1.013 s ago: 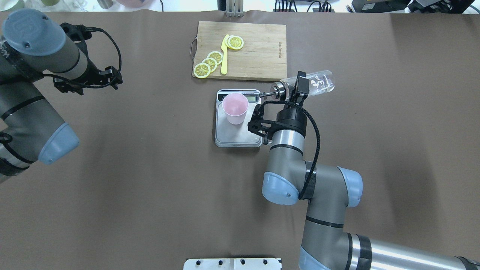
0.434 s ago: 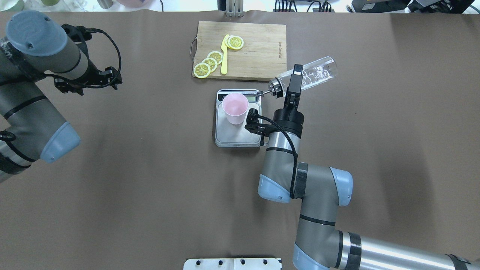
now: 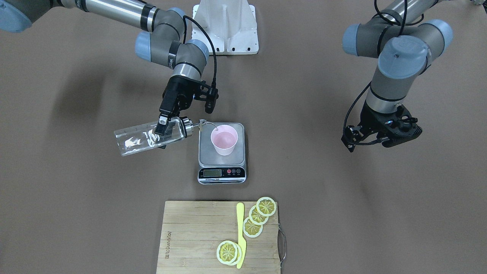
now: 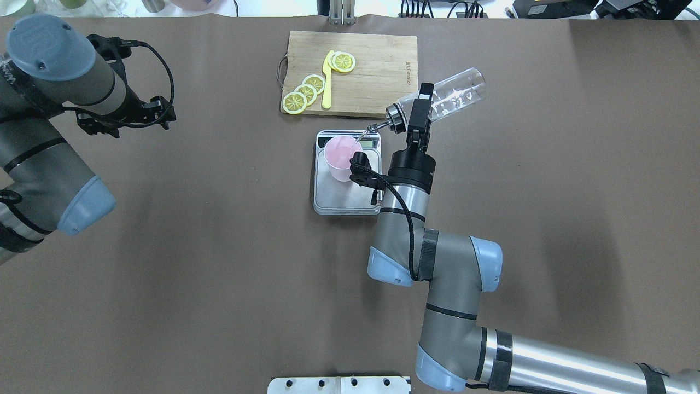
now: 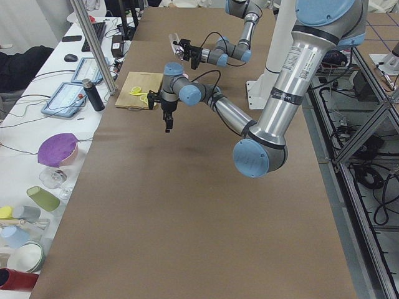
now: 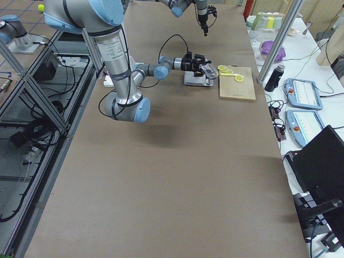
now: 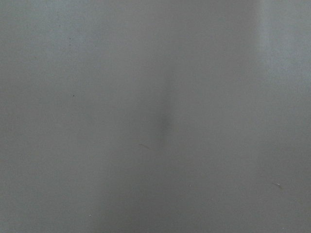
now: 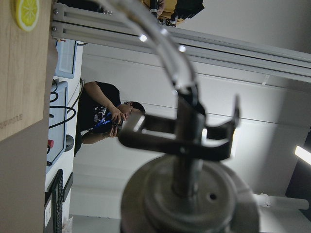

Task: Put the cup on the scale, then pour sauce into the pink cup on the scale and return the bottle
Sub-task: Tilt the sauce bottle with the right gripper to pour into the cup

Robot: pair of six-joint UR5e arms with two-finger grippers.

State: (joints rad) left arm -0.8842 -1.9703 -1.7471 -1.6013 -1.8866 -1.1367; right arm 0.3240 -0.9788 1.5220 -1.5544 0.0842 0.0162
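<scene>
On the brown surface (image 4: 219, 273), the robot's right arm stretches to the digital kitchen scale (image 4: 344, 198), which sits just short of a wooden cutting board (image 4: 377, 71). Its right claw (image 4: 422, 104) is clamped on the clear glass bottle (image 4: 456, 94) just behind the chrome pourer cap (image 4: 395, 116). The bottle hangs tipped nearly flat in the air, spout aimed at the pale pink cup (image 4: 339, 158) standing upright on the steel platform. Glass this smooth is rigid, slippery and breakable, and the long body juts well beyond the grip, so a firm hold near the neck looks the sound choice. The cup appears light and easy to knock over. Whether the colourless sauce is running is hard to tell. The left claw (image 4: 127, 114) hangs well apart at the side, wide open.
</scene>
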